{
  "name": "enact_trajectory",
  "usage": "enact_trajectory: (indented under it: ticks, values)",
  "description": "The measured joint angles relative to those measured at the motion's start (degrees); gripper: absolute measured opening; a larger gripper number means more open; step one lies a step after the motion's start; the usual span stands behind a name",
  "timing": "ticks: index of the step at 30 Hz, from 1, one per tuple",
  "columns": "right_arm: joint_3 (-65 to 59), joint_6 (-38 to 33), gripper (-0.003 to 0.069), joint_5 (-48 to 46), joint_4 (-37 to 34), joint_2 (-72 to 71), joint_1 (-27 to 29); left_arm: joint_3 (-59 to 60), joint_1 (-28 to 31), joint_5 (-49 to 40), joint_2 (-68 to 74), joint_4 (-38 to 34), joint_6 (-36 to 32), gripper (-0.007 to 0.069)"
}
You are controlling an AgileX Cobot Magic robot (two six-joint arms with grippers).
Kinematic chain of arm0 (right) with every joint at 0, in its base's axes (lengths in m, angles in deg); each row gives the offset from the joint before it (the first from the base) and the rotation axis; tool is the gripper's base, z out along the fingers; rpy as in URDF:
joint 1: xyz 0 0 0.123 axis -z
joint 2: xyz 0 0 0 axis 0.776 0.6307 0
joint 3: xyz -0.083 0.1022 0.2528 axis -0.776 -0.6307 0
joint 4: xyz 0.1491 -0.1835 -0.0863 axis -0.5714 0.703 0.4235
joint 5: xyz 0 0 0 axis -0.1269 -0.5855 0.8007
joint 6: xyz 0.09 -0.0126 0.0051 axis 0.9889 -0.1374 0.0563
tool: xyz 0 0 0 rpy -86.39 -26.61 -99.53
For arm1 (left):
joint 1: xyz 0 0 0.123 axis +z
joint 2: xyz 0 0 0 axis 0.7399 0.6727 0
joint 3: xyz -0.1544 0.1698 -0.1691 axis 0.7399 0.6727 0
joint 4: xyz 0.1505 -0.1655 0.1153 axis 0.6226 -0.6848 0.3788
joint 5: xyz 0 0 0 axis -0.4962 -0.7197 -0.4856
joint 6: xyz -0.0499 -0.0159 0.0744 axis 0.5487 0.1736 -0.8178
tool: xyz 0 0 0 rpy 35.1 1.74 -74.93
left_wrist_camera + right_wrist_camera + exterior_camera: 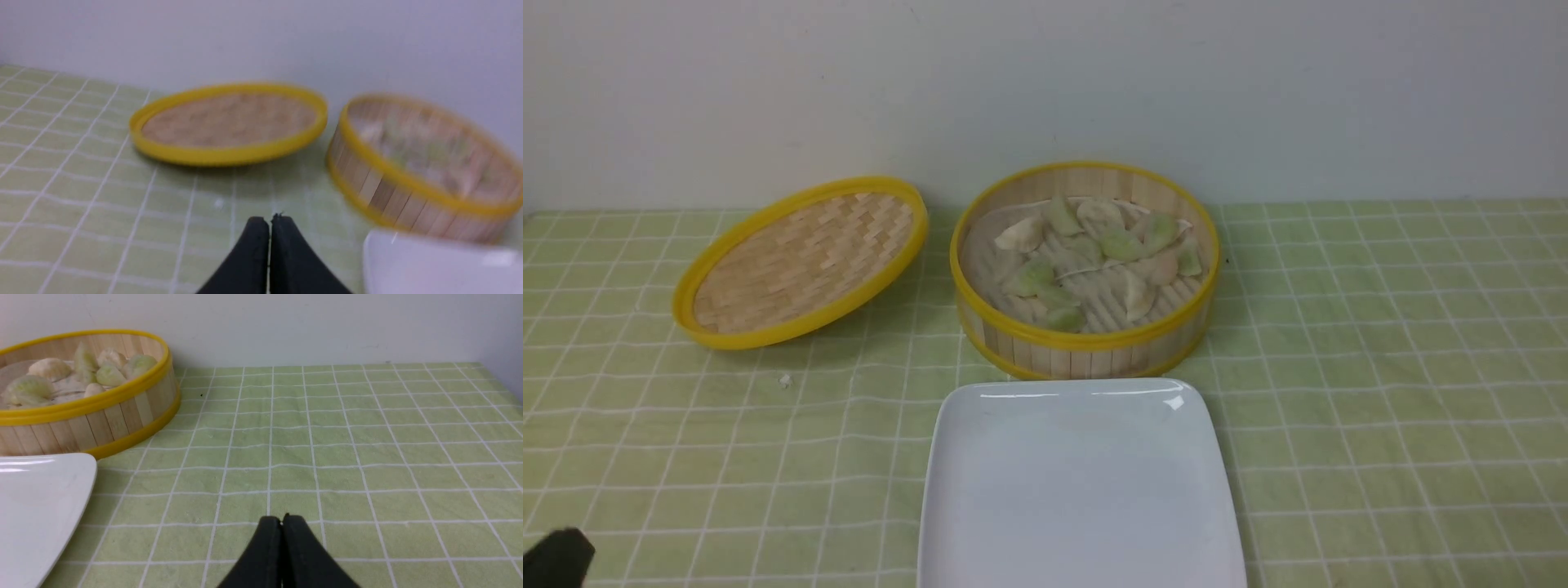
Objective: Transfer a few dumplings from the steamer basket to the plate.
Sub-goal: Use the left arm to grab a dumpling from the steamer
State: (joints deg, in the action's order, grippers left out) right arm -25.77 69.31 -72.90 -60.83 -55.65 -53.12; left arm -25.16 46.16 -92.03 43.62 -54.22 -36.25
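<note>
My left gripper (269, 223) and right gripper (281, 522): jaws closed, empty. The dumplings (1094, 249) lie in the steamer basket (1086, 353) toward the far edge of the bench (1380, 351); the plate (1078, 490) is at the near edge. Hazard: I may crush soft skins or clip the basket wall.

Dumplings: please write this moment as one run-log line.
dumplings: in steamer basket | plate: no dumplings | lid: off, left of steamer basket | left claw: shut, empty | right claw: shut, empty

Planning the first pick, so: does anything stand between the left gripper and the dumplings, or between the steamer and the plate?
Nothing visible does. Only tablecloth lies between the left gripper and the steamer basket; the dumplings sit uncovered, the lid off to its left. The plate sits directly before it.
</note>
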Motion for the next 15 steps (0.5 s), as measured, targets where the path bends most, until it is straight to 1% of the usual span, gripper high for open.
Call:
enact_trajectory:
  ticks: [1, 2, 3, 5, 8, 10, 13, 15]
  values:
    - [0.0, 0.0, -0.0016, 0.0, 0.0, 0.0, 0.0, 0.0, 0.0, 2.8, 0.0, -3.1, 1.2, -0.0006]
    - [0.0, 0.0, -0.0016, 0.0, 0.0, 0.0, 0.0, 0.0, 0.0, 7.0, 0.0, -7.9, 3.0, -0.0006]
    - [0.0, 0.0, -0.0016, 0.0, 0.0, 0.0, 0.0, 0.0, 0.0, 9.4, 0.0, -10.3, 4.0, -0.0006]
    - [0.0, 0.0, -0.0016, 0.0, 0.0, 0.0, 0.0, 0.0, 0.0, 17.0, 0.0, -17.9, 7.2, -0.0006]
    - [0.0, 0.0, -0.0016, 0.0, 0.0, 0.0, 0.0, -0.4, 0.0, 22.3, 0.0, -22.4, 10.9, -0.0006]
    - [0.0, 0.0, -0.0016, 0.0, 0.0, 0.0, 0.0, -2.3, 0.0, 22.4, 0.0, -22.0, 12.2, -0.0006]
    - [0.0, 0.0, -0.0016, 0.0, 0.0, 0.0, 0.0, -6.8, 0.0, 21.9, 0.0, -17.9, 12.5, -0.0006]
    - [-0.1, 0.1, -0.0016, 1.1, -0.6, 0.0, 0.0, -14.4, 0.0, 19.1, 1.7, -11.0, 12.7, -0.0006]
